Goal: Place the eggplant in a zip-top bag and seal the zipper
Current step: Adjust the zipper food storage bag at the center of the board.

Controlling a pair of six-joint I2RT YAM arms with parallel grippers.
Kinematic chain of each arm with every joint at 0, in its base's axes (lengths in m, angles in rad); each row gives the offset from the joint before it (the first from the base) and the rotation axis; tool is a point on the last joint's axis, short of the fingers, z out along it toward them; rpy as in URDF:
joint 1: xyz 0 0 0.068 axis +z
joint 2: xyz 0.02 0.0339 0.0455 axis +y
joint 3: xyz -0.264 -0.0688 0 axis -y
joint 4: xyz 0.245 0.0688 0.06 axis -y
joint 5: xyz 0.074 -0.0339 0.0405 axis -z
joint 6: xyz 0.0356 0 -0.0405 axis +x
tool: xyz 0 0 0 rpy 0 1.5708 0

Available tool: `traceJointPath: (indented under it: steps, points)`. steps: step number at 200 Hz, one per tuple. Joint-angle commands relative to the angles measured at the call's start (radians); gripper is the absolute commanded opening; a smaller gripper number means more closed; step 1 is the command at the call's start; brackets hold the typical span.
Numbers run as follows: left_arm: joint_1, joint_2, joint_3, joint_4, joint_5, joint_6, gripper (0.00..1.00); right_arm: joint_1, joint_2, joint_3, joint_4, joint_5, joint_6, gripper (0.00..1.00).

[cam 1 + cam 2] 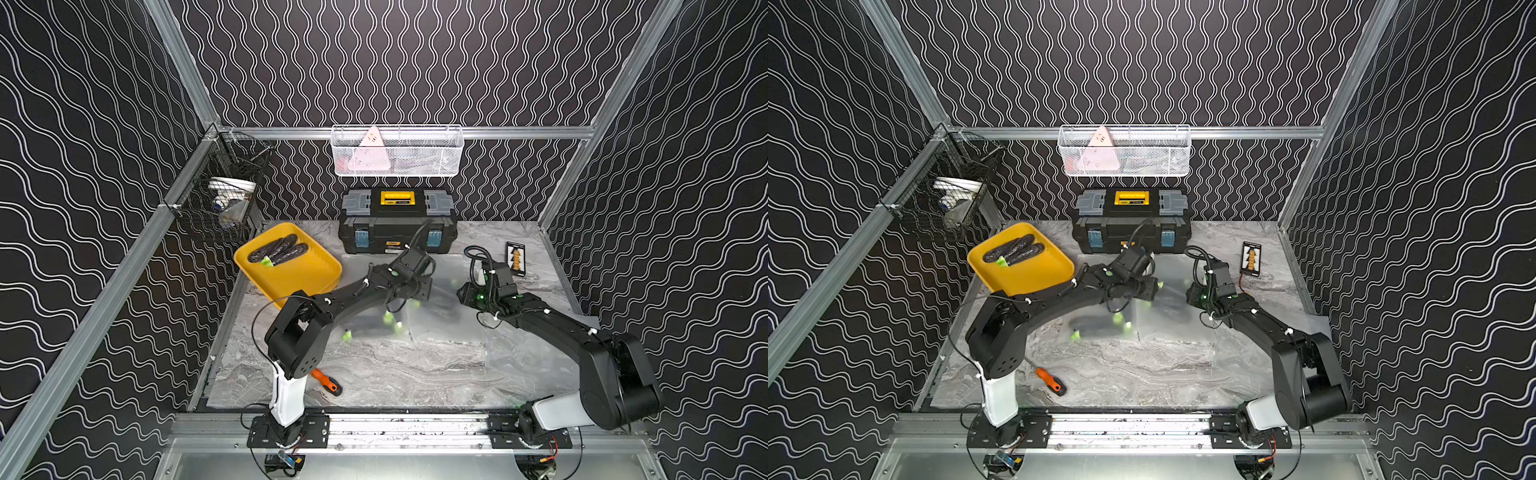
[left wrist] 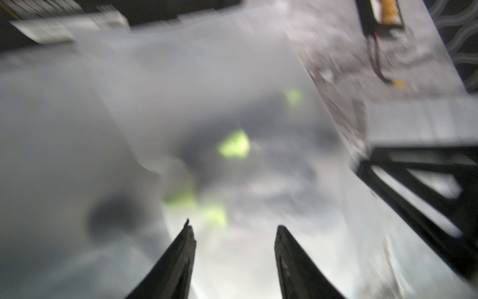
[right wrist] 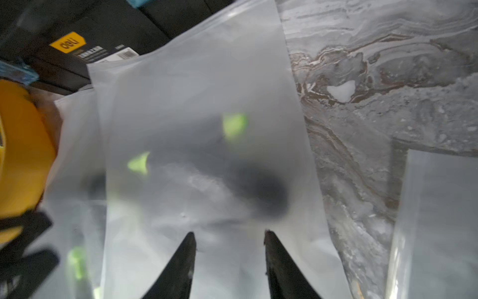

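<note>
Fingers of the left gripper (image 2: 235,229) are held moderately apart, and nothing is seen clamped between them; only the blurred film of a bag (image 2: 181,77) shows past the gap. Inside that bag an eggplant (image 2: 199,152), dark with a green stem, is made out just ahead of the fingertips. The right gripper (image 3: 229,233) is likewise set part-open over the bag, with the dark eggplant seen close beyond its tips under the film; whether either gripper touches the plastic cannot be told. In both top views the two grippers are seen facing each other across the bag, in the middle of the table (image 1: 395,374). A second bag (image 1: 370,326) holding dark shapes is seen just beside it, toward the left arm. Farther out, more eggplants (image 1: 277,250) are laid in a yellow tray (image 1: 307,278), a toolbox (image 1: 397,232) is set at the back, and a screwdriver (image 1: 328,382) is seen near the left base.
</note>
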Motion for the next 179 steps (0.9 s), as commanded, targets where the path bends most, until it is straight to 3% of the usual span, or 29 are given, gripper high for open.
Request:
traceJointPath:
  steps: [1,51,118,161,179]
  points:
    - [-0.030,-0.050,-0.107,0.076,0.025,-0.118,0.50,-0.007,0.048,0.017,0.053,0.025,-0.005,0.45]
    - [-0.054,-0.056,-0.226,0.065,-0.019,-0.135,0.44,-0.002,0.106,-0.015,0.044,-0.032,0.006,0.42]
    - [-0.039,-0.011,-0.181,-0.033,-0.207,-0.091,0.44,0.055,0.048,-0.098,0.005,-0.018,0.034,0.42]
    - [-0.028,-0.062,-0.157,-0.020,-0.136,-0.106,0.46,0.055,-0.033,-0.027,-0.074,0.045,-0.011,0.44]
    - [-0.037,-0.097,-0.141,0.006,-0.084,-0.127,0.47,0.055,-0.034,0.003,-0.048,-0.011,-0.016,0.44]
